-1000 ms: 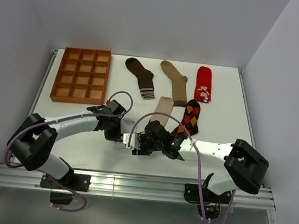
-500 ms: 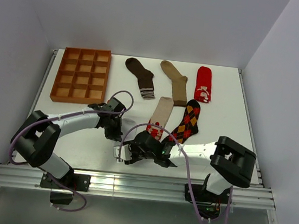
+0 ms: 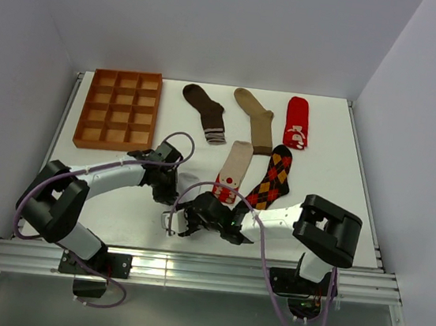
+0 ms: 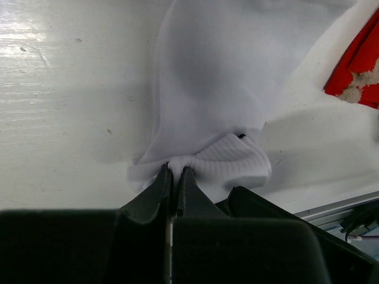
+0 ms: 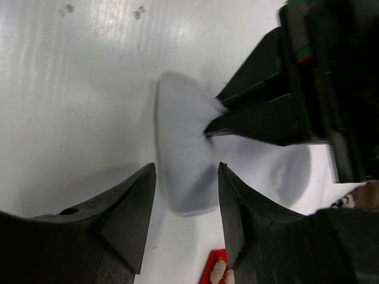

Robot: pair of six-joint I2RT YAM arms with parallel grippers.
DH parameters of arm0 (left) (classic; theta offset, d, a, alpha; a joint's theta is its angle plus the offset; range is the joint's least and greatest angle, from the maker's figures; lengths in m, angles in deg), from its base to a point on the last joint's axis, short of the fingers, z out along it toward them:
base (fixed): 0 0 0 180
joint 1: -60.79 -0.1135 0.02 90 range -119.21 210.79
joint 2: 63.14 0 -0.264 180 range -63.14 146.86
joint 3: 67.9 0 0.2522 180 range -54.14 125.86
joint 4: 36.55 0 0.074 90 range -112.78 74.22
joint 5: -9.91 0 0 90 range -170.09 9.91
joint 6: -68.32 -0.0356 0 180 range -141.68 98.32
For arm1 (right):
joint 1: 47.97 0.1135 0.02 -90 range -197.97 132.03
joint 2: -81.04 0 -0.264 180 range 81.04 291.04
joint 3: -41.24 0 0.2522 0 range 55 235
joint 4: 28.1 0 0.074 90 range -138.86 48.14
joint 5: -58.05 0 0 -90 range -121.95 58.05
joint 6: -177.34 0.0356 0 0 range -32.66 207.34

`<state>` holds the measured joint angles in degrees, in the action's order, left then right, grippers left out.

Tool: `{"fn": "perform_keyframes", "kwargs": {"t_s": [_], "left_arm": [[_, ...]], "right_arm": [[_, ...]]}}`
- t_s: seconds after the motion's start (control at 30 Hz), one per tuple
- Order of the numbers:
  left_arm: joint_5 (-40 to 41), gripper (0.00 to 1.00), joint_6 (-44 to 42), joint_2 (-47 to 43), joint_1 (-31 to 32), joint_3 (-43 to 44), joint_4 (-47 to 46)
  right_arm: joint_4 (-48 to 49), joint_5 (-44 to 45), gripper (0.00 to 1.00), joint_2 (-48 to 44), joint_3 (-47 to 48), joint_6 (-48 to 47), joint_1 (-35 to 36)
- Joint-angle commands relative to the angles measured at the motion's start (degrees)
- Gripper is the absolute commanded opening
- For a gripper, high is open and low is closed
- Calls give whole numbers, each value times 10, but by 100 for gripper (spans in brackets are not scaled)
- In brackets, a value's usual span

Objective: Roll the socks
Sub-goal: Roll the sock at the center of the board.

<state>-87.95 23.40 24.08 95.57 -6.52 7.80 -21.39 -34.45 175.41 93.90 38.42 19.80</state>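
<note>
A white sock (image 4: 207,71) lies flat on the table near the front; black stripes do not show. My left gripper (image 4: 176,170) is shut on its ribbed cuff edge; in the top view the left gripper (image 3: 168,197) sits on the sock's cuff. My right gripper (image 5: 186,168) is open, with one finger on each side of the sock's cuff; in the top view it is at the front (image 3: 181,224). The left gripper's shut tips (image 5: 210,126) show in the right wrist view.
Further back lie a dark brown sock (image 3: 205,110), a tan sock (image 3: 257,118), a red sock (image 3: 296,122), a beige red-toed sock (image 3: 234,165) and a black-orange argyle sock (image 3: 274,178). An orange-brown gridded tray (image 3: 119,110) stands at the back left.
My right gripper has moved slightly left, and now straddles the white sock's cuff. My left gripper has stayed almost still, shut on the sock.
</note>
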Motion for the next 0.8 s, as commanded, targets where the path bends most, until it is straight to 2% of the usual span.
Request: {"fn": "perform_keyframes", "kwargs": {"t_s": [0.0,0.47,0.57,0.6,0.7,0.77], "left_arm": [[-5,0,-16,23,2,-23,17],[-16,1,-19,27,0,-24,7],[-19,4,-18,23,0,-25,5],[-22,5,-18,18,0,-26,5],[-25,13,-14,6,-2,-30,3],[-26,21,-7,-5,-6,-34,-2]], "right_arm": [[58,24,54,5,3,-18,8],[12,21,55,34,21,-29,16],[13,20,40,44,24,-25,15],[11,17,31,45,25,-16,14],[-18,-14,21,43,41,25,3],[-51,-61,18,35,54,63,-22]]}}
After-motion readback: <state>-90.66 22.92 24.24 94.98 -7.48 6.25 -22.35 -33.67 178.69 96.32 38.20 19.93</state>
